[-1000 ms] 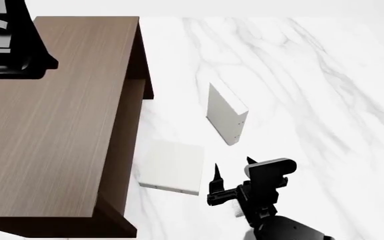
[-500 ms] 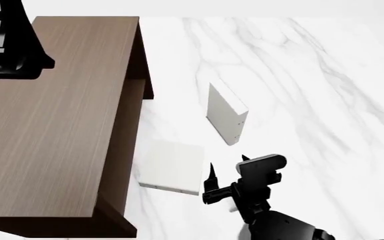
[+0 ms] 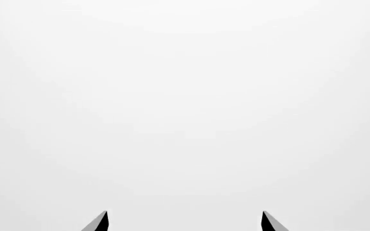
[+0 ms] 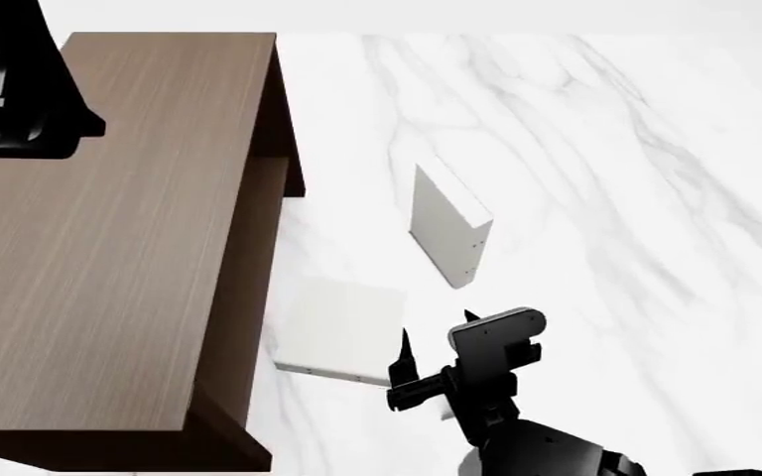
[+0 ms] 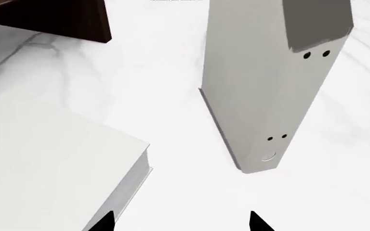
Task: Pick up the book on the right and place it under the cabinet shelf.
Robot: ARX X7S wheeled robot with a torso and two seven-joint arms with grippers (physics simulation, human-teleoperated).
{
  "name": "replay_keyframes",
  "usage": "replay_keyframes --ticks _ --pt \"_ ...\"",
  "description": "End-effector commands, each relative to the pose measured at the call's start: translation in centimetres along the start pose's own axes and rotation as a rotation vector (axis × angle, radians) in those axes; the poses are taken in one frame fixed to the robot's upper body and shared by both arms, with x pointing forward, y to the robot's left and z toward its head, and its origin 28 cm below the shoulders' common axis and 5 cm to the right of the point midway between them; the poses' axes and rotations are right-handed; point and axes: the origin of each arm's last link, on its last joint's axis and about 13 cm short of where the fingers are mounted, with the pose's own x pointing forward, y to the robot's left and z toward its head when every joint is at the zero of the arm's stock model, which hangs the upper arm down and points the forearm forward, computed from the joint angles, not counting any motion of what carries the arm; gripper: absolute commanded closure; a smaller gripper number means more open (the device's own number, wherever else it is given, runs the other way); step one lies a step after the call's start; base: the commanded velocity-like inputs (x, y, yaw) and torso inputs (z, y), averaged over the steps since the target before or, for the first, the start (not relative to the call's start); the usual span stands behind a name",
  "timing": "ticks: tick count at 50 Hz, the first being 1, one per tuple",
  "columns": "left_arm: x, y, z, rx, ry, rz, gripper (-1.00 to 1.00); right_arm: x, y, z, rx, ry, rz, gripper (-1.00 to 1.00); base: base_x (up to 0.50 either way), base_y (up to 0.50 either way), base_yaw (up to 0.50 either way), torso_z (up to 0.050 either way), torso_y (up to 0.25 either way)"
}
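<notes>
White marble tabletop (image 4: 593, 149) under cabinet shelf (image 4: 103, 248) and upright book (image 4: 450, 226); both grippers' jaws released, empty.

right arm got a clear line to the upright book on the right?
Probably yes. The right gripper is open and empty, with bare marble between it and the upright book just ahead. The flat book lies off to one side, not across the path; the cabinet stands further away.
</notes>
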Motion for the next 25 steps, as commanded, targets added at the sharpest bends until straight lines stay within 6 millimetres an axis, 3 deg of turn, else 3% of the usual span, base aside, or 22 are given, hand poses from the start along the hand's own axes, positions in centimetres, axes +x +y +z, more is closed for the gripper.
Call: replay_keyframes --ticks 1,25 --pt "-0.07 0.14 -0.05 0.002 -0.004 0.001 -1.0 0.18 0.52 -0.17 -0.017 0.002 0.035 -1.0 0.0 0.0 0.0 0.0 0.0" --pt "-0.2 0.32 0.17 -0.005 -0.012 0.007 -1.0 0.55 1.03 -0.17 -0.062 0.024 0.045 -1.0 0.0 0.0 0.0 0.0 0.0"
